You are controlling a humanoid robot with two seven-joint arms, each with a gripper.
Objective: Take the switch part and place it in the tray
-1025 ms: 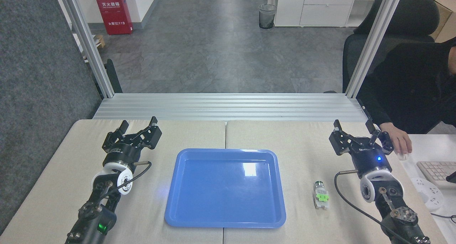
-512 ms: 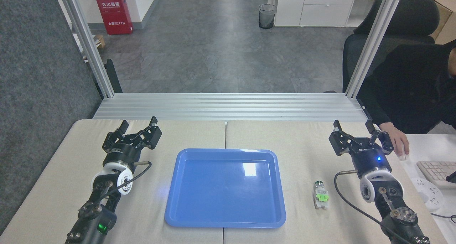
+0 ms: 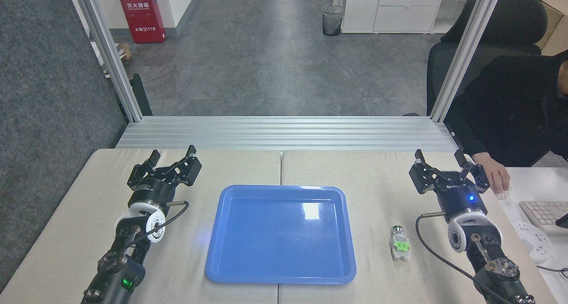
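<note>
Nearest to me on the table (image 3: 66, 233), the switch part (image 3: 399, 244) lies on its side on the beige surface, just to the right of the tray (image 3: 279, 275) and apart from its rim, dark cylindrical end pointing away from me and white body toward me, with the green block on top. The tray sits in the middle of the table and holds nothing. Farther out, my right gripper (image 3: 439, 157) hangs above the table beyond and to the right of the switch part, its fingers spread wide with nothing between them. My left gripper (image 3: 172, 155) is at a similar depth on the far side of the tray, also spread and empty; I judge it has no role in this step. The pick has not yet begun, so the step in hand is the approach. To do it well, I would bring the right gripper back toward me and inward until it is over the switch part, turn the wrist so the fingers close across the narrow width of the white body and not along its length, then descend until the fingertips flank it without touching the table. The part is small and light, so an off-centre closure may push it aside. At the far right, a person's hand (image 3: 497, 176) rests near a keyboard (image 3: 542, 214), close to the right gripper; I would keep clear of that side.
</note>
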